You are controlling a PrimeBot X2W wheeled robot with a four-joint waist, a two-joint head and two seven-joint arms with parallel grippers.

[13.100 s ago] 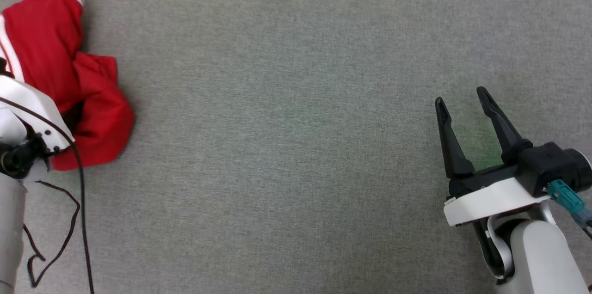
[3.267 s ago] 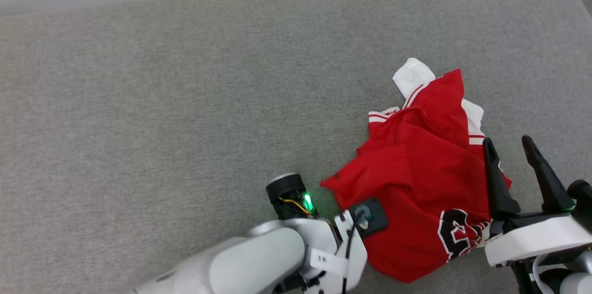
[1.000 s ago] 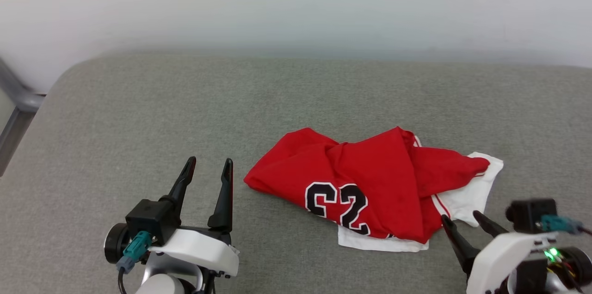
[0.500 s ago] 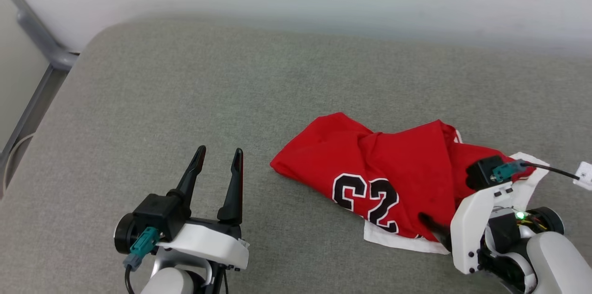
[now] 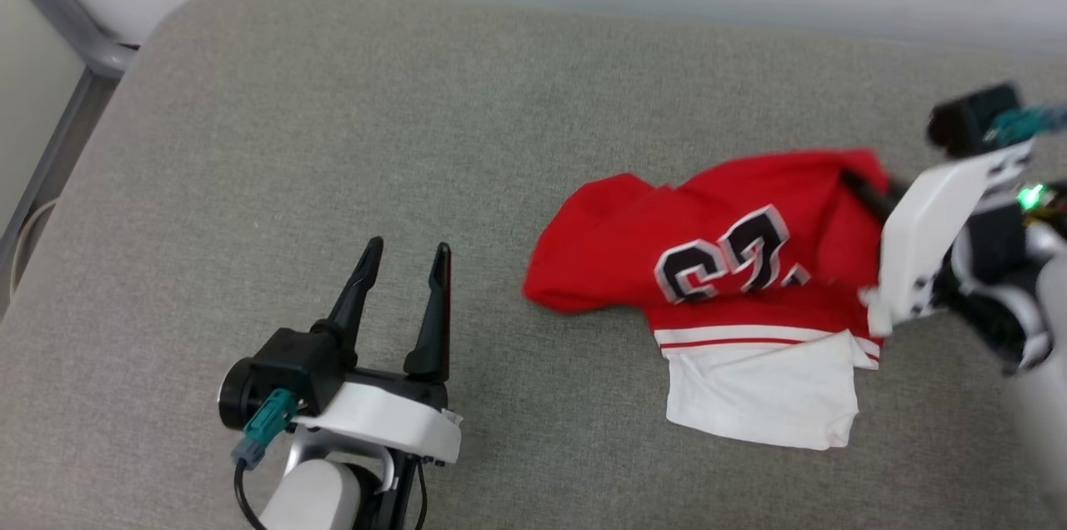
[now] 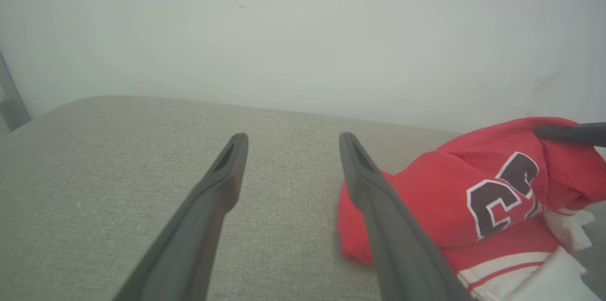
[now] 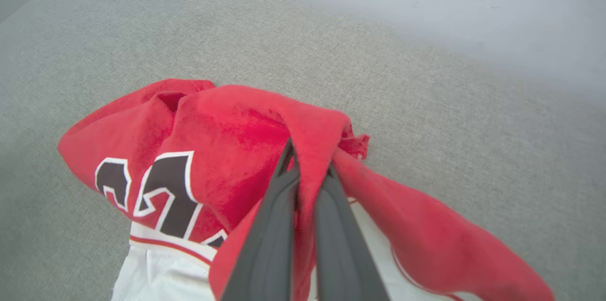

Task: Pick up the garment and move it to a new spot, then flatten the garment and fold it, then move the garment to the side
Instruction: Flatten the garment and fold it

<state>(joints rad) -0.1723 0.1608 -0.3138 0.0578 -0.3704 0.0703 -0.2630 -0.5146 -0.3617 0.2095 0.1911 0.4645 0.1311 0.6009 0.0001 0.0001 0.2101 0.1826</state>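
Here, pinches a red fold at the far right of the garment (image 5: 617, 263) with the right gripper (image 7: 308, 159), fingers pressed together on the cloth above the grey cushion (image 5: 333, 97), probably to pull the bunched body open for flattening. Leaves the rest lying on the cushion's right half, printed face up, white sleeve (image 5: 763, 392) nearest. Holds the left gripper (image 5: 408, 247) near the cloth's left end, fingers apart and empty, likely ready for that edge.
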